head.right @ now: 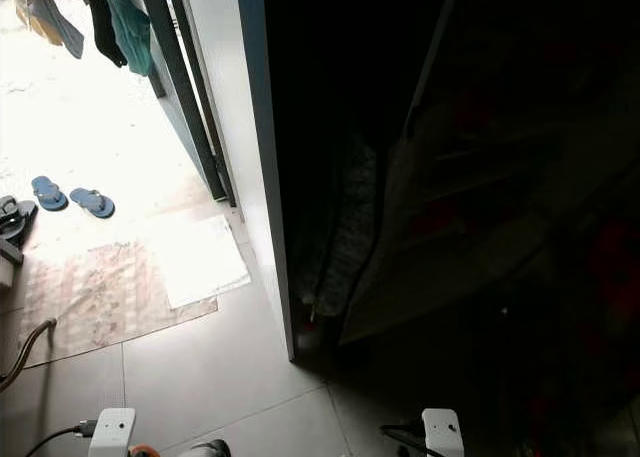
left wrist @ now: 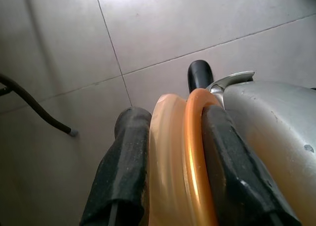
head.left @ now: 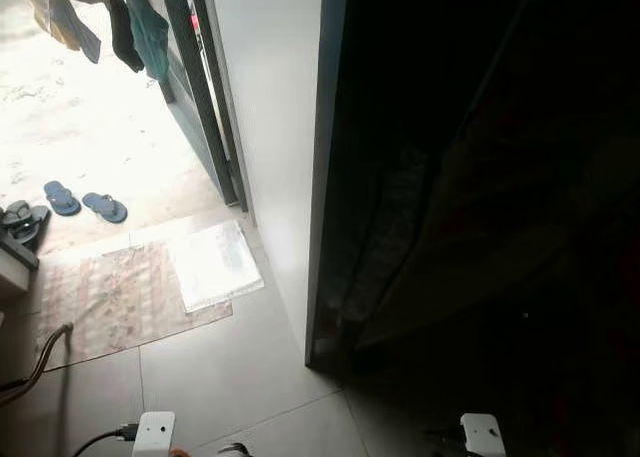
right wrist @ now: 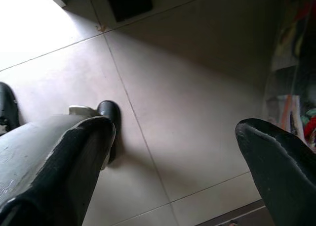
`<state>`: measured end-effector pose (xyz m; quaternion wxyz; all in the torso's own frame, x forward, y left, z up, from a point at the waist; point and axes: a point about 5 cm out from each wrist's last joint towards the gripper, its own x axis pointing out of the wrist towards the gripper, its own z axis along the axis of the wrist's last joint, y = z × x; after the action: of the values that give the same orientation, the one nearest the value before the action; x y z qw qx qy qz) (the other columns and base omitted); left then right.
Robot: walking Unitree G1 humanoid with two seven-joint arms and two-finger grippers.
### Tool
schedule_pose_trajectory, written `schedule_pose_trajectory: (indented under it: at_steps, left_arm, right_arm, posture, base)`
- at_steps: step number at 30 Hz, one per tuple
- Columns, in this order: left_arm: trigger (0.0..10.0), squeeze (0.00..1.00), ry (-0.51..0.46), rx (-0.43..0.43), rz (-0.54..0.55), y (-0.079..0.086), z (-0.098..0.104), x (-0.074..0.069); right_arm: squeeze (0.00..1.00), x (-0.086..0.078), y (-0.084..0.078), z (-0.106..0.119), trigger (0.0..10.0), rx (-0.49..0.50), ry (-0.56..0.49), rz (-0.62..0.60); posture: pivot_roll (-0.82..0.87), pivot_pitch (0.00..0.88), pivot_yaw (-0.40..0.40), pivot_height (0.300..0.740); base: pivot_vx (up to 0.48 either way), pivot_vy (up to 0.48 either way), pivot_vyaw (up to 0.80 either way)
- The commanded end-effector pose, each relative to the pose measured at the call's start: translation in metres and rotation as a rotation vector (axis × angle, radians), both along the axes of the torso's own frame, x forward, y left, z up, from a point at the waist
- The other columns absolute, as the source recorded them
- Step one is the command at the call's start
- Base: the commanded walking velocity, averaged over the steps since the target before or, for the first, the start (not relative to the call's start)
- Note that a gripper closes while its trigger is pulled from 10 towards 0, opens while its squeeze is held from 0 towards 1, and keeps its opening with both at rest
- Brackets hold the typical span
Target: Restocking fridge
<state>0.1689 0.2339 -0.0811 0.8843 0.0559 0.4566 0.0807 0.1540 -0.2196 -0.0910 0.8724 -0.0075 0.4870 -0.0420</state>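
1. Currently my left gripper (left wrist: pixel 173 152) hangs low over the tiled floor (left wrist: pixel 207 28), fingers clamped on an orange-rimmed translucent lid (left wrist: pixel 182 157); I read no label on it.
2. Right gripper (right wrist: pixel 173 157) hangs idle, fingers spread apart.
3. Ahead I see the fridge (head.left: pixel 470 177), dark inside; blue sandals (head.left: pixel 85 202) lie by the doorway.

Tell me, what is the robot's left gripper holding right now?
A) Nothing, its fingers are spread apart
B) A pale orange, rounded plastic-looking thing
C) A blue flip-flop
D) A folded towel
B: in the left wrist view the left gripper has its two black fingers pressed against either side of a rounded orange object, above the tiled floor.
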Motion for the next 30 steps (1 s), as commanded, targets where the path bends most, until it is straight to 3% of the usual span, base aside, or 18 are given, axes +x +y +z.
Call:
schedule_pose_trajectory:
  at_steps: [1,18,21,30]
  left_arm:
    - [10.0,0.0,0.026,-0.035,-0.021,-0.01,-0.005,-0.006]
    - [10.0,0.0,0.026,-0.034,-0.021,-0.01,-0.005,-0.006]
    - [10.0,0.0,0.025,-0.057,-0.063,-0.026,-0.006,0.001]
    - [10.0,0.0,0.029,-0.066,-0.061,-0.031,-0.007,0.001]
  right_arm:
    - [0.0,-0.01,0.001,-0.004,10.0,0.007,0.032,-0.015]
    - [0.0,-0.01,0.001,-0.004,10.0,0.007,0.032,-0.016]
    - [0.0,-0.008,-0.009,-0.001,10.0,-0.012,0.006,-0.025]
    - [0.0,-0.01,-0.017,0.0,10.0,-0.033,0.009,-0.019]
  posture:
    - [-0.06,0.187,-0.045,0.74]
    - [-0.06,0.187,-0.045,0.74]
    - [-0.11,0.14,-0.049,0.74]
    - [-0.11,0.097,-0.059,0.74]
  base:
    - [0.0,-0.307,0.0]
    - [0.0,-0.307,0.0]
    - [0.0,-0.336,0.0]
    - [0.0,-0.258,0.0]
